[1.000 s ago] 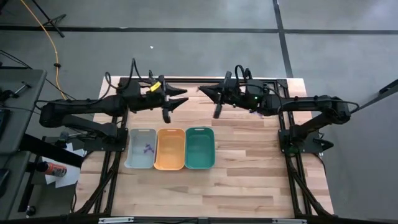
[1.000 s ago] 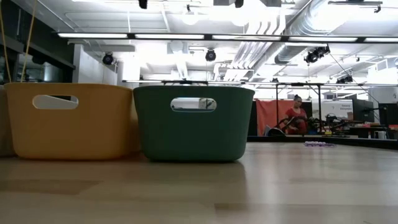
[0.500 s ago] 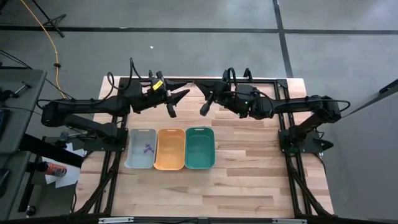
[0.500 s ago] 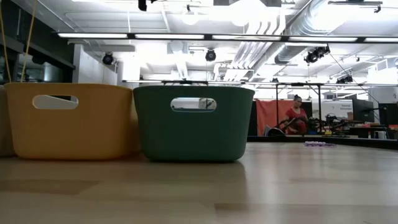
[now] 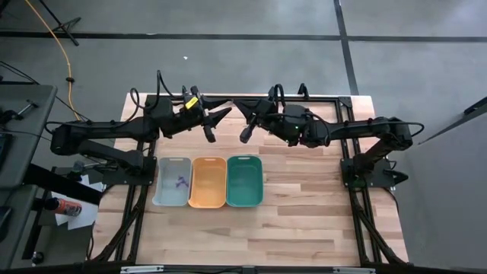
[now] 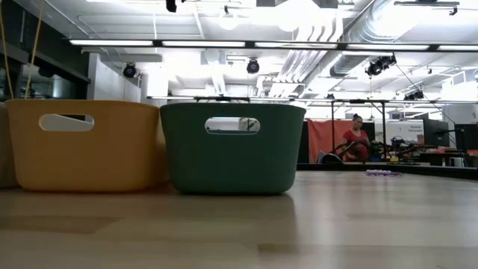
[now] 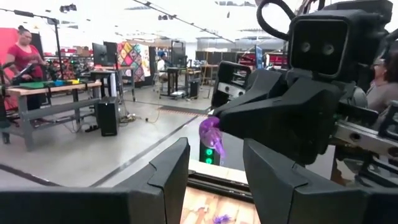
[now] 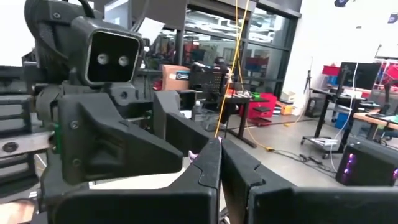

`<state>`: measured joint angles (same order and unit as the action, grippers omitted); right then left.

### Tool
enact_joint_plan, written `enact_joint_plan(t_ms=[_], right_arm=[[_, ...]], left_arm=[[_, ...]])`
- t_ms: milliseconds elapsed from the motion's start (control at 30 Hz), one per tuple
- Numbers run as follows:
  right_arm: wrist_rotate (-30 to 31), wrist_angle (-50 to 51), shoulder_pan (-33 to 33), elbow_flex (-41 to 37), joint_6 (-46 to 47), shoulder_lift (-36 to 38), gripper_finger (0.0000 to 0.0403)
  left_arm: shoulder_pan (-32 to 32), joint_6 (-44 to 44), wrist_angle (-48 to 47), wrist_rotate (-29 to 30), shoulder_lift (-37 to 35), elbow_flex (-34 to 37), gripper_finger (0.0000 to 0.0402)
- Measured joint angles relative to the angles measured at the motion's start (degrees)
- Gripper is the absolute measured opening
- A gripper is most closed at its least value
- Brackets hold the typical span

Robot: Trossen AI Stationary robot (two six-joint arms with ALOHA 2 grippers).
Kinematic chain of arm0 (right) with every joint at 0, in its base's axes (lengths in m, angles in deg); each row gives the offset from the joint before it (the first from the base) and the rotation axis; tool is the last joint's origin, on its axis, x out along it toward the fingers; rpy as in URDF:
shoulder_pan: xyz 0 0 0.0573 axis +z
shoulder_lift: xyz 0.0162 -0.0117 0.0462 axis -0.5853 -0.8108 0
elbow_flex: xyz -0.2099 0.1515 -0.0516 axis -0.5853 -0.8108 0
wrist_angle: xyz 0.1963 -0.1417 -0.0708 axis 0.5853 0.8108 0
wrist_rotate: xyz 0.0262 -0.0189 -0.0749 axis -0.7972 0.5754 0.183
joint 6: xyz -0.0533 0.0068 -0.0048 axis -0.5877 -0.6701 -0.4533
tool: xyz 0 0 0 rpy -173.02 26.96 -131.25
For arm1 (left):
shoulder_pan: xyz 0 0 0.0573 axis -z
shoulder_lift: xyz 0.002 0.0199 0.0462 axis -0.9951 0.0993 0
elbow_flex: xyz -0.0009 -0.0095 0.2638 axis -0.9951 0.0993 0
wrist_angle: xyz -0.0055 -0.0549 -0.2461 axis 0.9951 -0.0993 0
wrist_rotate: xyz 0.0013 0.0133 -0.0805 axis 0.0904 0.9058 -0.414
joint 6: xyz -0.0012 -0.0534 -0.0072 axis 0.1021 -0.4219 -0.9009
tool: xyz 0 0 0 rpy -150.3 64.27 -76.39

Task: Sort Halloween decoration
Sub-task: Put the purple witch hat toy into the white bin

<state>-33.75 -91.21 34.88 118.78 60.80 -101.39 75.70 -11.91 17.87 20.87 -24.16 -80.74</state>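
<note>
Early yet. From above: sorted purple piece (image 5: 180,183) lying in grey tray (image 5: 161,199). At table height: loose purple pieces (image 6: 383,172) left on tabletop. Left wrist: left gripper (image 7: 216,148) spread open around held purple piece (image 7: 209,129), pinched in closed right gripper (image 7: 219,123). Handover pending, seemingly.

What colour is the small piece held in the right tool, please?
Purple; the piece in the right tool shows best in the left wrist view.

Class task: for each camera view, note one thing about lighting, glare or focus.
High view: even light, soft shadows on the table. Low view: ceiling lights glare white; the teal tray is sharp. Left wrist view: its own fingers loom blurred; the purple piece is clearer. Right wrist view: a bright white wall glares on one side.
</note>
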Motion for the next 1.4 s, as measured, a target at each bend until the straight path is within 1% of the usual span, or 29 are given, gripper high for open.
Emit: enact_joint_plan(t_ms=[367,467,600,900,1033,1200,1400], right_arm=[[-1.38,-0.16,0.37,0.0,1.44,0.0,0.0],[-1.37,-0.16,0.37,0.0,1.44,0.0,0.0],[-1.37,-0.16,0.37,0.0,1.51,0.02,0.0],[-1.88,-0.03,0.37,0.0,1.53,0.05,0.0],[-1.9,0.21,0.37,0.0,1.5,0.15,0.0],[-1.94,0.28,0.37,0.0,1.4,0.15,0.0],[-1.94,0.28,0.34,0.0,1.36,0.15,0.0]], left_arm=[[0.0,-0.2,0.18,-0.02,0.0,0.0,0.0142],[0.0,-0.8,0.18,-0.88,0.0,0.0,0.0138],[0.0,-1.65,0.15,-1.54,0.62,0.0,0.0114],[0.0,-2.62,2.19,-1.51,2.47,0.0,0.0041],[0.0,-2.62,2.51,-1.51,2.47,0.0,0.0023],[0.0,-1.38,2.24,-1.51,2.24,0.0,0.0021],[0.0,1.21,2.17,-1.53,1.89,0.02,0.0048]])
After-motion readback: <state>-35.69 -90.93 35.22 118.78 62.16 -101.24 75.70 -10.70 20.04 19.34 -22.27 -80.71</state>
